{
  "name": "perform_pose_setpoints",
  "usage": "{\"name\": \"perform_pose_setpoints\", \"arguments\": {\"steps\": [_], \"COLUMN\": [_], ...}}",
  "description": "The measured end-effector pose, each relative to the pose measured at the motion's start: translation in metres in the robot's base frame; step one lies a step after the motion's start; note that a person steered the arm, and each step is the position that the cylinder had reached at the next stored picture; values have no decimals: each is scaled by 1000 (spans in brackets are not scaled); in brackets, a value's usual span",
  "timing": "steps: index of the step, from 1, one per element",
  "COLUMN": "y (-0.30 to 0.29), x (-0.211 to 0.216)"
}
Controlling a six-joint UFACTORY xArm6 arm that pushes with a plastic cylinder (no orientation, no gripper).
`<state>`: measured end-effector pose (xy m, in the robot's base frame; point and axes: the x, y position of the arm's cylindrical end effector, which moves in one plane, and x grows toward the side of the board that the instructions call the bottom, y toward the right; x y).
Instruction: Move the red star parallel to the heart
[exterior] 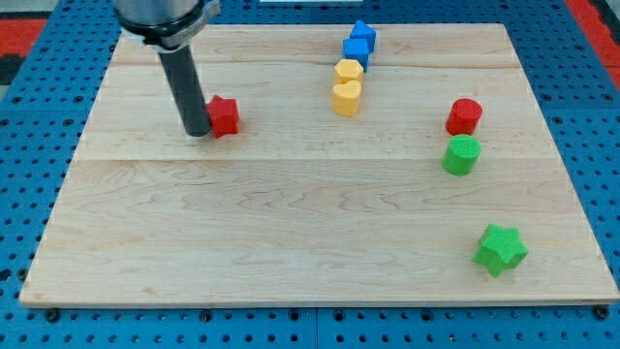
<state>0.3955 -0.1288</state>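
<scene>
The red star (pixel 225 115) lies on the wooden board at the view's upper left. My tip (pixel 196 132) stands right against the star's left side, touching or nearly touching it. The yellow heart (pixel 346 98) lies to the star's right, near the view's top centre, at about the same height in the view as the star.
A yellow block (pixel 349 71) sits just above the heart, with two blue blocks (pixel 359 42) above that. At the view's right are a red cylinder (pixel 464 116), a green cylinder (pixel 461 155) and a green star (pixel 501 249). The wooden board (pixel 291 233) rests on a blue pegboard.
</scene>
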Motion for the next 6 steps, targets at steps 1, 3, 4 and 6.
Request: {"name": "perform_pose_setpoints", "arguments": {"steps": [1,3,4,6], "y": [53,117,115,56], "x": [0,-9,0,-32]}}
